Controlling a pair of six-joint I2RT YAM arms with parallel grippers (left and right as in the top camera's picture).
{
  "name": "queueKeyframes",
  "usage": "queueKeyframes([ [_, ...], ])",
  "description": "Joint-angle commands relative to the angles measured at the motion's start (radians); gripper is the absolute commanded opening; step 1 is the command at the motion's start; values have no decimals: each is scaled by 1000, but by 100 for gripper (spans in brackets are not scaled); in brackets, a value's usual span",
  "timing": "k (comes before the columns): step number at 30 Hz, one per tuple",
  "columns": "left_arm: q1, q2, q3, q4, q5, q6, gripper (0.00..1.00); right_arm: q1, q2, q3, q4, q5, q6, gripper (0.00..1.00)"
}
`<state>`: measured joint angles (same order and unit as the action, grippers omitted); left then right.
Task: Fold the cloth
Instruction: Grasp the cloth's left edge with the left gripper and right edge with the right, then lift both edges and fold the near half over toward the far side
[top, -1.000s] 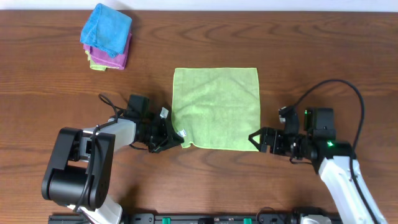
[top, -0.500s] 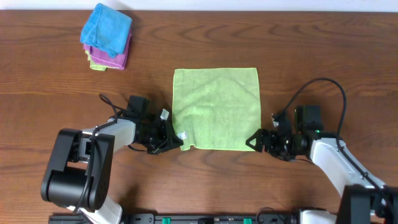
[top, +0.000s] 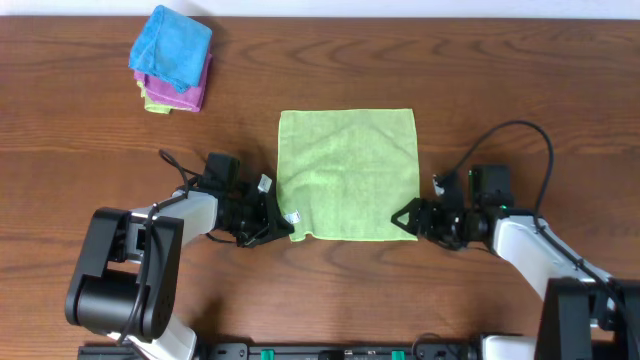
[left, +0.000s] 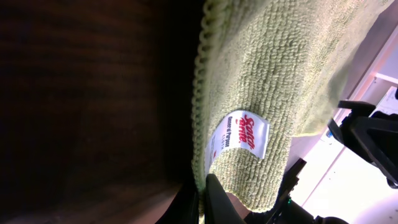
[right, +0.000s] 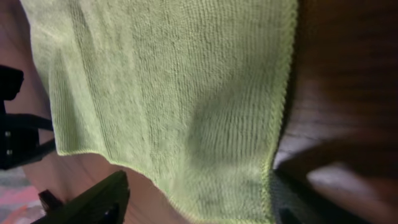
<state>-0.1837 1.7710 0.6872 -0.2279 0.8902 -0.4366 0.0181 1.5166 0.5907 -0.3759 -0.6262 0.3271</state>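
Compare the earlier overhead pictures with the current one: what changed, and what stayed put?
The right claw slid left until it reached the cloth's near right corner. The left claw stayed at the near left corner; the cloth and the stacked pile did not move.

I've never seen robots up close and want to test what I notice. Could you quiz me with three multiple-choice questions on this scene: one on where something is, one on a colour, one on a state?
1. Where on the table is the pile of cloths?
A. far left
B. near right
C. centre

2. What colour is the pile's top cloth?
A. red
B. white
C. bright blue

3. How does the light green towel lie?
A. rolled up
B. spread flat, unfolded
C. folded in half

Answers:
1 A: the overhead view shows the pile at the far-left corner.
2 C: bright blue lies over a purple cloth.
3 B: the towel shows as one flat square sheet.
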Motion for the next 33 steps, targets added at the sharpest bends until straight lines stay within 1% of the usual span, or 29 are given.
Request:
queueKeyframes([
  [1, 0, -16, -10, -3, -6, 28, 6, 41, 55, -11, 13, 44, 20, 61],
  [2, 0, -16, -10, -3, -6, 35, 6, 51, 60, -11, 19, 45, 20, 50],
  [3, 0, -16, -10, -3, -5, 41, 6, 57, 62, -11, 21, 54, 20, 34],
  [4, 0, -16, -10, -3, -5, 41, 6, 60, 62, -11, 20, 65, 20, 11],
  [5, 0, -16, -9, -3, -5, 44, 6, 61, 62, -11, 19, 74, 20, 1],
  [9, 0, -17, -9, -5, 2, 68, 6, 51, 50, -11, 13, 79, 17, 1],
  [13, 0, -39, -9, -9, 27, 104, 6, 46, -5, -11, -17, 76, 17, 1],
  [17, 0, -90, -9, -24, 27, 116, 6, 47, -95, -11, -72, 71, 17, 1],
  [20, 0, -154, -9, -64, 27, 116, 6, 59, -195, -11, -132, 68, 17, 1],
  [23, 0, -203, -9, -86, 27, 115, 6, 80, -276, -11, -143, 69, 24, 1],
  [28, 0, -259, -9, -49, 19, 65, 6, 100, -333, -11, -96, 111, 58, 1],
  [30, 0, -268, -9, -15, 18, 41, 6, 100, -332, -11, -68, 116, 68, 1],
  [33, 0, -268, -8, 56, 0, -27, 6, 100, -332, -11, -12, 139, 81, 1],
])
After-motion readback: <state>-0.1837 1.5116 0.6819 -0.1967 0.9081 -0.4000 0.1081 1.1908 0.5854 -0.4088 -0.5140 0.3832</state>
